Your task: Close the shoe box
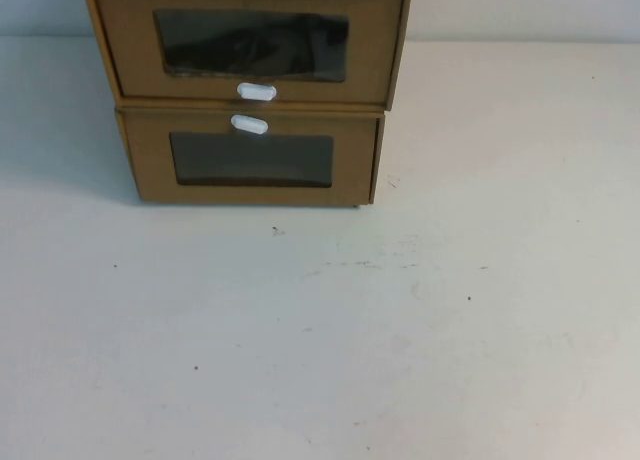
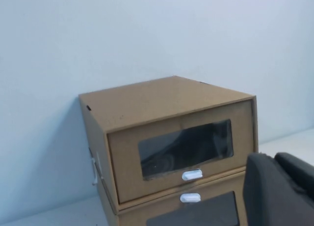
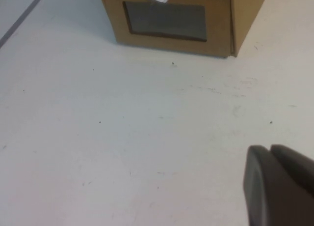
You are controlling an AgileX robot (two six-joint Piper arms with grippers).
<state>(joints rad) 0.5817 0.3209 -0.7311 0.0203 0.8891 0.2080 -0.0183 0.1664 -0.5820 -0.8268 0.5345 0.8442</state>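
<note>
Shoe box (image 1: 250,40) at top centre of the high view, stacked on a second box (image 1: 250,165); both arms well clear.

I judge the main risk is pushing high or off-centre, which could skew the box on the one beneath, or dent its window (image 1: 252,45). Its front faces the frame's bottom edge, long axis left to right (tab (image 1: 256,91) below the window). Left gripper (image 2: 279,186) sits well away from the stack, right gripper (image 3: 282,186) over bare table (image 1: 320,330); I cannot tell either's state.
</note>
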